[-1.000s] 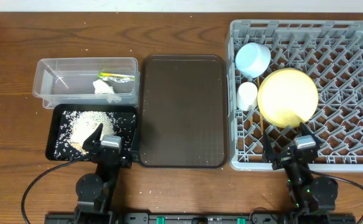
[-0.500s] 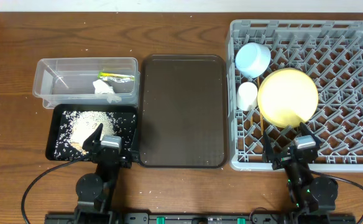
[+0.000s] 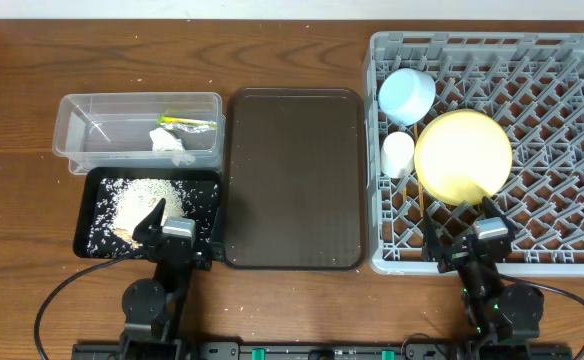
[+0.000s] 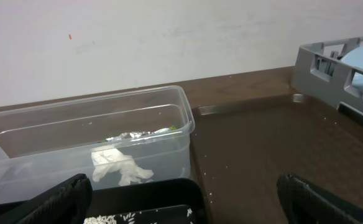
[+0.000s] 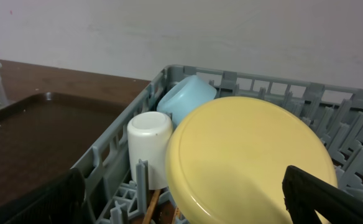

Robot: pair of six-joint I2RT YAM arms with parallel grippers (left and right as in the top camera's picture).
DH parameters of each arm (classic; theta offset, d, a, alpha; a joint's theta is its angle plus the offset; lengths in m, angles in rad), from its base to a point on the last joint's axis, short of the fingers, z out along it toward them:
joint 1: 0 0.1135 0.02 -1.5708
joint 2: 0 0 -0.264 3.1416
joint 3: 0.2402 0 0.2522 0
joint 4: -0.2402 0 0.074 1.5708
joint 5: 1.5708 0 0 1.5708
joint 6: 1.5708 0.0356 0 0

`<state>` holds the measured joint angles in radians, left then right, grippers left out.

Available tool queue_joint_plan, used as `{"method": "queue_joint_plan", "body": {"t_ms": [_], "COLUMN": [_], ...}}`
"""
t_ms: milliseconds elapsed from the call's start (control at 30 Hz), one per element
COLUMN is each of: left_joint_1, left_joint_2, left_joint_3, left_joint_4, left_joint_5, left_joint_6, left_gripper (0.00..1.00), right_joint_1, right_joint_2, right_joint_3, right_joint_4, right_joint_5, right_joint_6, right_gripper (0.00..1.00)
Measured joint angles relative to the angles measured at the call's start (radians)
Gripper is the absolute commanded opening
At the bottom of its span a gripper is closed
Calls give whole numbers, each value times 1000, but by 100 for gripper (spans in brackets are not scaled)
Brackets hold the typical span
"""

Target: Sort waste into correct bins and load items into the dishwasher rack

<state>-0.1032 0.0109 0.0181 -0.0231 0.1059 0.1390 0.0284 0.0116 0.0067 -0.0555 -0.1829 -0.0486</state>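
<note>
The grey dishwasher rack at the right holds a yellow plate, a blue bowl, a white cup and wooden chopsticks. At the left, a tissue and a green-yellow wrapper lie in the clear tub. Rice scraps lie in the black tray. My left gripper hangs open over that tray's near edge. My right gripper is open at the rack's near edge, with the plate and cup ahead of it.
A large dark brown serving tray lies between the bins and the rack, with a few white specks on it. The table's front edge and both arm bases are just behind the grippers. A pale wall backs the table.
</note>
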Motion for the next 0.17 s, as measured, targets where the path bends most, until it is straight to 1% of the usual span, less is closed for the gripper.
{"method": "queue_joint_plan", "body": {"t_ms": [167], "left_joint_1": [0], "left_joint_2": [0], "left_joint_3": [0], "left_joint_4": [0], "left_joint_5": [0], "left_joint_6": [0], "left_gripper": [98], "right_joint_1": [0], "right_joint_2": [0], "right_joint_3": [0], "right_joint_4": [0], "right_joint_5": [0], "right_joint_6": [0], "right_gripper": [99]}}
